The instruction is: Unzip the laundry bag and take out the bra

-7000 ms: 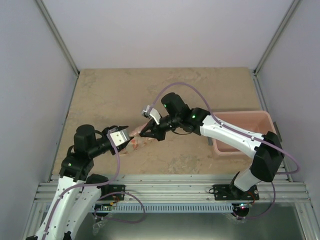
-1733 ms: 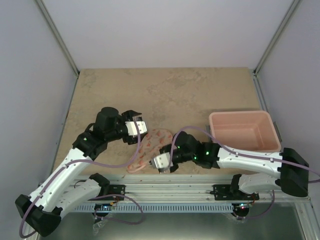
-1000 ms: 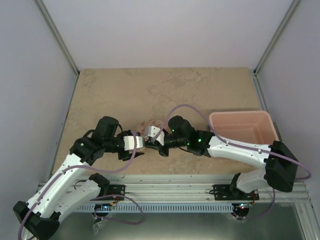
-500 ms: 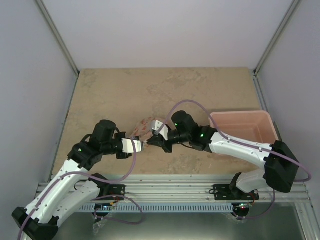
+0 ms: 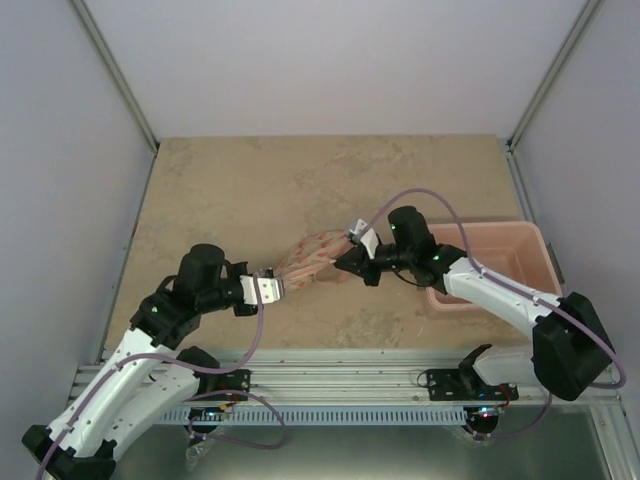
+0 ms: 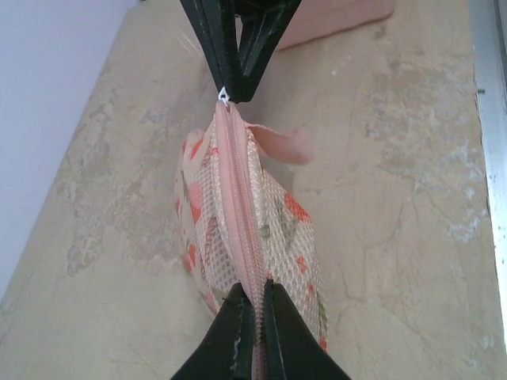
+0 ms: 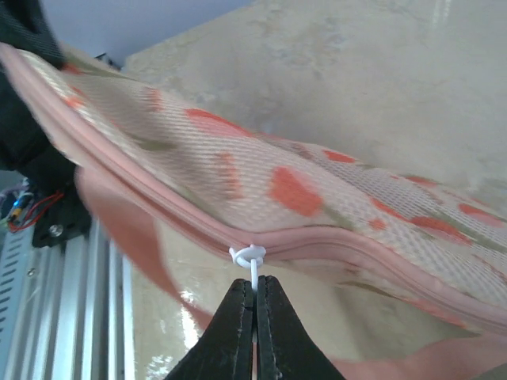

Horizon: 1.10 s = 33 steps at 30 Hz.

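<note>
I hold the laundry bag (image 5: 312,258) stretched edge-up at the middle of the top view, between my two arms. My left gripper (image 6: 253,305) is clamped on the pink zip rim at one end, anchoring it so the zip runs taut. My right gripper (image 7: 255,294) pinches the white zip pull (image 7: 251,255) at the other end, ready to draw it along. The bra is out of sight, presumably inside.
</note>
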Tool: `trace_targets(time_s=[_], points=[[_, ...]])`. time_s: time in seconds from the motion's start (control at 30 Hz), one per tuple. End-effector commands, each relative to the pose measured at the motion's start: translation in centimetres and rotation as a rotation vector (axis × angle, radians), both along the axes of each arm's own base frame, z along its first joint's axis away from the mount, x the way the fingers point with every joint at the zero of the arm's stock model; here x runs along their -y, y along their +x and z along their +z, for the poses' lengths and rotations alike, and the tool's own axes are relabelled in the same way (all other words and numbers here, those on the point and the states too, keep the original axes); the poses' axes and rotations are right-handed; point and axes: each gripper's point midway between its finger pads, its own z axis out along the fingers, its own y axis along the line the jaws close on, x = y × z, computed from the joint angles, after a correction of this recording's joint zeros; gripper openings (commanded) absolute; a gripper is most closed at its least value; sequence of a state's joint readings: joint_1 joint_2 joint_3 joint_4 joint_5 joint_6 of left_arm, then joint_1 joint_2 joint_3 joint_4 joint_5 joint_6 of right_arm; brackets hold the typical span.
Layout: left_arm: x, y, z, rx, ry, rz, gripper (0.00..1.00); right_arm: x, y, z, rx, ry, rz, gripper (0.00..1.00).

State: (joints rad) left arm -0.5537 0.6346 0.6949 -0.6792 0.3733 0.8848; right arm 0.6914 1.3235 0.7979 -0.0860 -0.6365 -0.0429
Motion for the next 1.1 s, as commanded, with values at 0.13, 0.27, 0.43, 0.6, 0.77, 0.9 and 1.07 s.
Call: trace_targets(time_s=[0.13, 0.27, 0.43, 0.6, 0.77, 0.9, 1.07], points=[[-0.3, 0.4, 0.1, -0.052, -0.117, 0.118, 0.00, 3.9, 2.8, 0.9, -0.020, 0.032, -0.115, 0.00], [-1.1, 0.8, -1.3, -0.071, -0.123, 0.173, 0.00, 4.1, 3.0, 1.4, -0.011, 0.030, -0.123, 0.00], [-2.2, 1.4, -4.0, -0.064, -0.075, 0.229, 0.00, 3.4, 2.8, 2.4, -0.043, 0.060, -0.132, 0.00], [-2.2, -0.4, -6.0, -0.052, 0.021, 0.105, 0.44, -0.6, 0.8, 1.8, -0.013, -0.007, -0.122, 0.00], [-2.1, -3.2, -4.7, -0.051, 0.093, -0.063, 0.81, -4.3, 0.0, 2.1, -0.047, 0.011, -0.131, 0.01], [-1.7, -2.1, -1.6, -0.018, 0.025, -0.011, 0.87, -7.0, -0.8, 2.7, -0.036, 0.030, -0.107, 0.00], [-0.5, 0.0, 0.5, -0.046, -0.130, 0.095, 0.82, -9.6, -3.6, 2.9, -0.011, 0.042, 0.054, 0.00]])
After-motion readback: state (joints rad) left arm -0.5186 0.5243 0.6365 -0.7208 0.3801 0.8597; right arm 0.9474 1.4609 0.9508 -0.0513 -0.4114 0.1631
